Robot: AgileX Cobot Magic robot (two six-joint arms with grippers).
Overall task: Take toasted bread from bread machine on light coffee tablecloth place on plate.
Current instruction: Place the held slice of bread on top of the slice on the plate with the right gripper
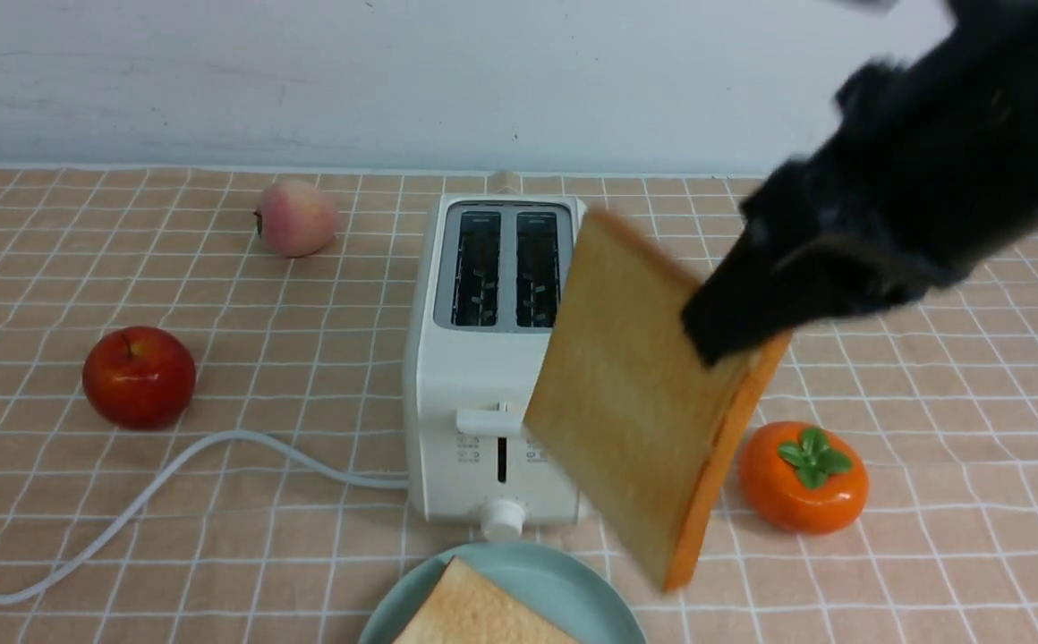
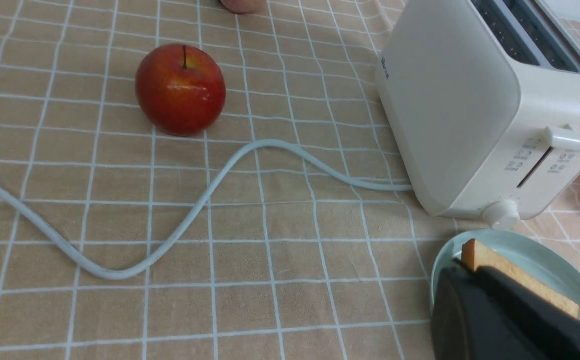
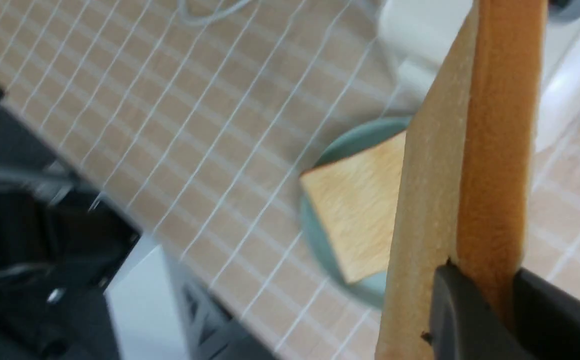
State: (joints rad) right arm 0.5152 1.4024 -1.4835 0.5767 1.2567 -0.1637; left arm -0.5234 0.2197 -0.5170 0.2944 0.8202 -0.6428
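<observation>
The tablecloth (image 1: 242, 528), tan with a grid of thin white lines, spreads across most of the front view, from below the pale wall (image 1: 304, 89) down to the bottom edge.

The white toaster (image 1: 447, 385) stands upright in the middle of that view, both slots empty. Its cord (image 1: 161, 478) curves away to the lower left.

The right pincer (image 1: 725, 322) reaches in from the upper right and is clenched on a slice of toast (image 1: 635, 402). The two tips pinch it near one edge, one on each face, with no more gap than the bread's thickness. The slice hangs tilted in the center of the frame, right of the slots, hiding part of the toaster's front.

The plate (image 1: 564, 581), pale green, lies at the bottom center, its lower part cut off. A second slice of toast (image 1: 483, 617) rests on it.

The left pincer (image 2: 490, 285) shows at the lower right of its own wrist view, its tips shut together with nothing between them. It appears in front of the plated slice, but is well above that bread, not touching it.

A persimmon (image 1: 803, 478) sits right of the toaster, a red apple (image 1: 139, 377) at center left, and a pinkish fruit (image 1: 297, 217) at the upper left.
</observation>
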